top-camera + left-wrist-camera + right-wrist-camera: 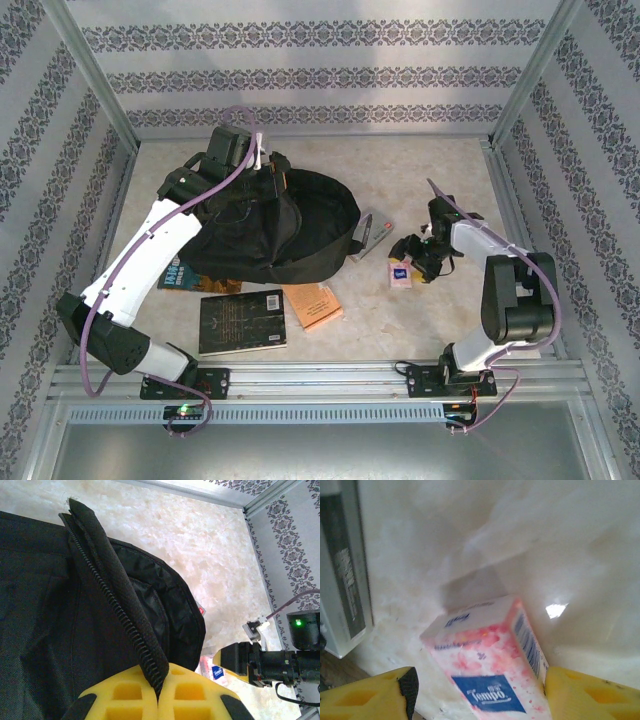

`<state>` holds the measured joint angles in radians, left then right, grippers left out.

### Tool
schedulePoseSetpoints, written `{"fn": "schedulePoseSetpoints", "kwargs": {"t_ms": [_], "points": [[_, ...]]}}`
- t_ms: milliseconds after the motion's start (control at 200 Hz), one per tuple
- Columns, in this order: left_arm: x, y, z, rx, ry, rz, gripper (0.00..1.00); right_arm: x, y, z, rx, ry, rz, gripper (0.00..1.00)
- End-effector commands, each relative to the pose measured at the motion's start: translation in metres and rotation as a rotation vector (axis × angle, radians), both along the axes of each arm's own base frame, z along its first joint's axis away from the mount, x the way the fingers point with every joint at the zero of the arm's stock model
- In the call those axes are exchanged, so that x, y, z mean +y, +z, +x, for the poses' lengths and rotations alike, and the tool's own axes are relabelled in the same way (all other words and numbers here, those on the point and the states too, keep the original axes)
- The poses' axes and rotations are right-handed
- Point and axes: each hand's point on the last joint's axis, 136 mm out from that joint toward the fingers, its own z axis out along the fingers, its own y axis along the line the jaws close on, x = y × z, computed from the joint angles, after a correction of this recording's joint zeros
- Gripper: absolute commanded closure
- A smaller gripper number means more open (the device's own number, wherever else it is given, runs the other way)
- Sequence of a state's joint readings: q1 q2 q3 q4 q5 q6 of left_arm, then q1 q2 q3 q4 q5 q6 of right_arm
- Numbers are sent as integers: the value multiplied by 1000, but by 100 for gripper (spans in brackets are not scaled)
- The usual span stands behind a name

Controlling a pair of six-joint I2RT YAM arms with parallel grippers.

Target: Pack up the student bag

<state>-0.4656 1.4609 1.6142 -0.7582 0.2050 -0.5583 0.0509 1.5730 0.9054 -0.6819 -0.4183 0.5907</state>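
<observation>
A pale, marbled worktop point(420, 170) inside a frame with patterned walls. The student bag point(300, 225), a large black fabric backpack, lies left of centre on the worktop, its opening gaping upward.

The left arm reaches over the bag from the near left. Seen from the left wrist, the left hand point(159, 682) has its yellow fingers pressed together, pinching the zipped edge point(120, 605) of the bag's opening; the black strip with its zip teeth rises from between the fingertips and runs away from the camera.

The right hand point(480, 680) is well apart from the bag, to its right. Its yellow fingers are spread, with a tissue packet point(492, 675) standing on the worktop between them. The packet sits close against the right finger, and there is a clear gap at the left finger. The packet is pink with a blossom print and a blue label reading "Tempo"; a barcode runs along one side.

A grey and white box point(368, 236) lies between the bag and the right hand, just beside the bag; its print is too blurred to read.

Near the front edge lie a black book point(242, 322), an orange booklet point(315, 305) and a blue book point(183, 274) partly under the bag. Their cover lettering is too small to read.
</observation>
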Motion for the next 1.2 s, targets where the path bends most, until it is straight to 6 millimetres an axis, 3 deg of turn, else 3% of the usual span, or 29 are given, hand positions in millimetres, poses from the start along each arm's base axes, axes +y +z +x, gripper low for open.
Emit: {"fn": "schedulePoseSetpoints", "kwargs": {"t_ms": [0, 90, 260, 450, 704, 959, 1194], "points": [[1, 20, -6, -64, -12, -11, 100, -12, 1, -6, 15, 43, -123, 30], [0, 20, -7, -63, -15, -13, 100, -16, 2, -6, 31, 93, -213, 28], [1, 20, -8, -66, -13, -9, 100, -4, 3, -5, 37, 174, -269, 15], [1, 21, -10, -67, -16, -7, 100, 10, -2, -7, 47, 212, -273, 14], [2, 20, -11, -65, -14, -9, 100, 11, -14, -9, 71, 225, -290, 14], [3, 19, -13, -64, -14, -7, 100, 11, -24, -8, 76, 228, -291, 21], [3, 20, -13, -65, -14, -8, 100, 9, -25, -11, 81, 229, -300, 39]]}}
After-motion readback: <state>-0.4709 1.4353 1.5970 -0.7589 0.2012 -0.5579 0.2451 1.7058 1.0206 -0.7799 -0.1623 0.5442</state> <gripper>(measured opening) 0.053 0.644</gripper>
